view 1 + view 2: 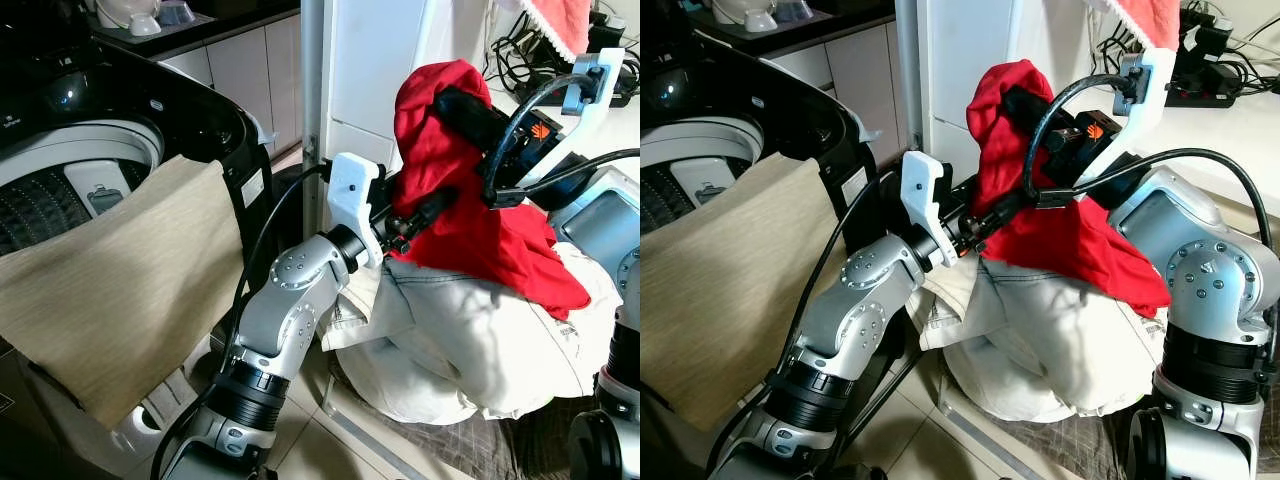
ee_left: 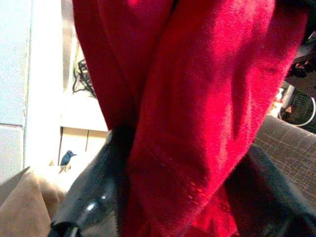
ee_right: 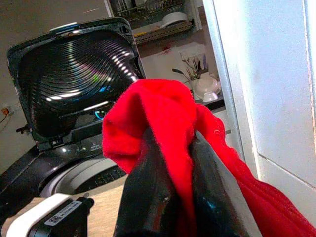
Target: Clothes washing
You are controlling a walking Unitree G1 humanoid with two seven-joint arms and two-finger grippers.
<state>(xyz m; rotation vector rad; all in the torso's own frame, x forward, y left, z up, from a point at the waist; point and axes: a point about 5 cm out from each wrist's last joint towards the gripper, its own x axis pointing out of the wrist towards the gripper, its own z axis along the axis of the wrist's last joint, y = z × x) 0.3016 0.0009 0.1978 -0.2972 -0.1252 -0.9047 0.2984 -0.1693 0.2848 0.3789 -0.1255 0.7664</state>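
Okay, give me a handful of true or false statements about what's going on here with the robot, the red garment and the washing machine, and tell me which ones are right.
1. Only the right gripper holds the red garment. True: the right gripper pinches its cloth, and the left gripper's fingers stand open.
2. The washing machine has its lid shut. False: the lid stands open.
3. A beige cloth hangs over the washer's front rim. True.
4. The red garment lies inside the drum. False: it is held up above a white garment, beside the washer.
5. The white garment is draped over the washer. False: it is piled under the red one.
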